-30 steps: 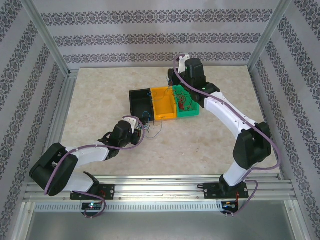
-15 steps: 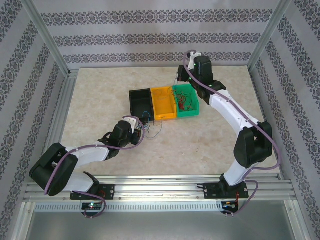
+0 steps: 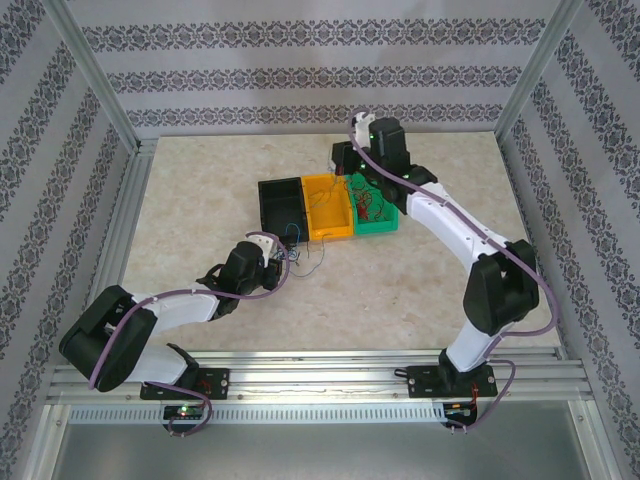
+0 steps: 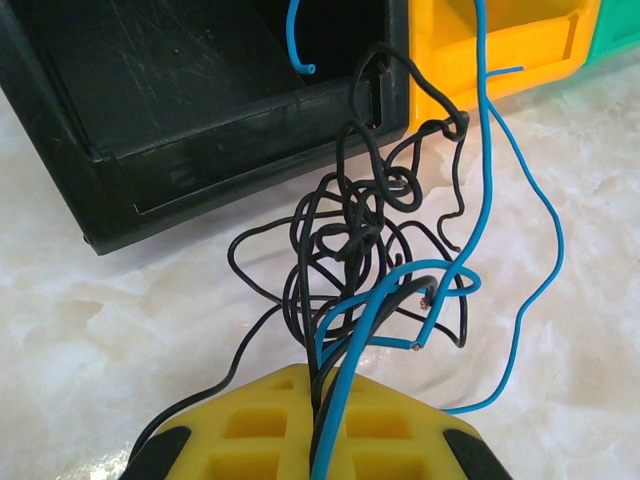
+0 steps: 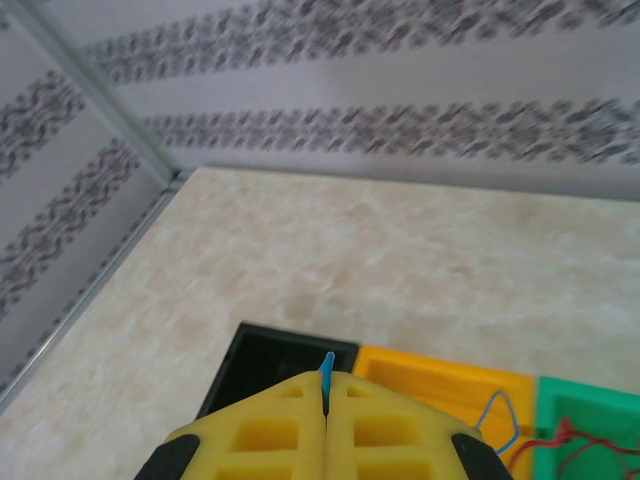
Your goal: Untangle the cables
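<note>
2 closed grips, left end effector [image 4: 318, 392] pinching tangled cables [image 4: 352, 225]; right end effector [image 5: 327, 392] pinching blue wire [image 5: 327, 364]

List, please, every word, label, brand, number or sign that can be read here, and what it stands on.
None: no readable text on the black bin, the yellow bin, the green bin, the cables, the table or the walls, whose bands are ornament only.

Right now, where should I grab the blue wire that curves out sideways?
Probably take the blue wire at the widest part of its bend, coming down from the right. There it lies alone over the table, clear of the black tangle, so nothing else gets pinched.
</note>
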